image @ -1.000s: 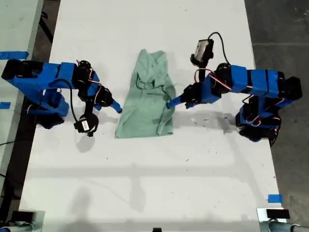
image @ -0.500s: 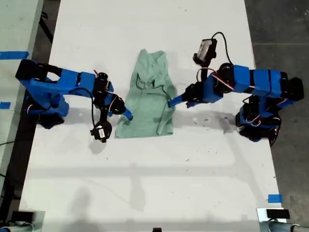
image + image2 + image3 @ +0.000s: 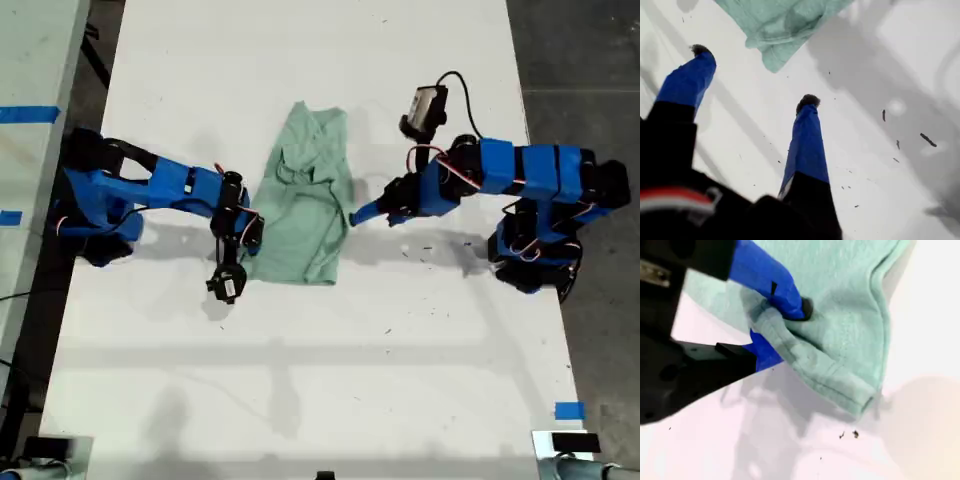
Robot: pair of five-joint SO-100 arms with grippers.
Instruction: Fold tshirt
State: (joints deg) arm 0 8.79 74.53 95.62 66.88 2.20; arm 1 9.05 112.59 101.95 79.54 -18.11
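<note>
The pale mint-green tshirt (image 3: 305, 200) lies rumpled and partly folded lengthwise in the middle of the white table (image 3: 320, 380). My second gripper (image 3: 252, 238), on the arm at the exterior view's left, is shut on the tshirt's lower corner; its wrist view shows the blue fingers (image 3: 785, 295) pinching bunched fabric (image 3: 840, 315). My first gripper (image 3: 355, 215), on the arm at the exterior view's right, stands open just beside the tshirt's other edge. Nothing is between its fingertips (image 3: 755, 75), and a tshirt corner (image 3: 780, 25) lies a little beyond them.
Both arm bases stand at the table's side edges in the exterior view. A blue tape mark (image 3: 568, 410) sits near the lower right and another (image 3: 28, 113) on the surface at the left. Dark specks (image 3: 927, 140) dot the tabletop.
My second gripper has swung in toward the tshirt's lower corner and shut on it, pushing that corner inward so the lower edge now looks narrower. My first gripper has hardly moved.
</note>
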